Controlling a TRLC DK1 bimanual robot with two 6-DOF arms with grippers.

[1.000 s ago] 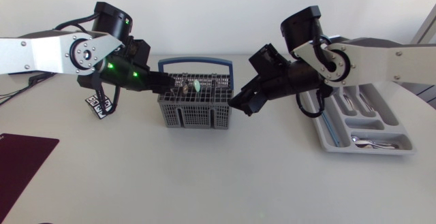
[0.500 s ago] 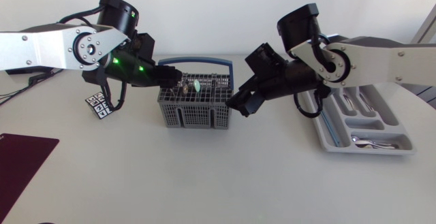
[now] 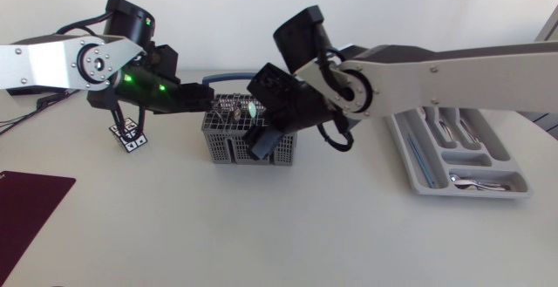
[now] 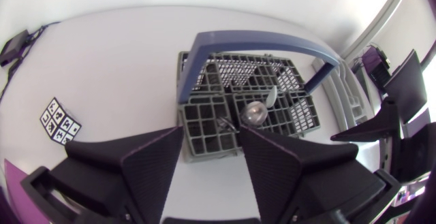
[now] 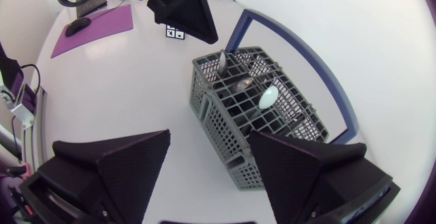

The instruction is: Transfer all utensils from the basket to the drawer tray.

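I swung my right end effector [image 3: 260, 146] in over the basket [image 3: 228, 147], fingers spread, empty. Left end effector [image 3: 220, 104] stays at its rim, also spread. The utensils [image 4: 255, 110] sit in the basket, none grasped; drawer tray [image 3: 475, 193] waits.

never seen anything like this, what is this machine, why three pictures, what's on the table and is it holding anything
These are two robot arms at a white table. One picture looks down from above: the left arm enters from one side, the right arm from the other. The other two come from a camera on each wrist; the black wedges at their lower edge are that arm's jaws. Both pairs stand open, holding nothing, close to a grey cutlery basket with a blue handle and spoons in it. To the side lies a drawer tray, with some cutlery in it. A marker card and a purple mat lie there too.
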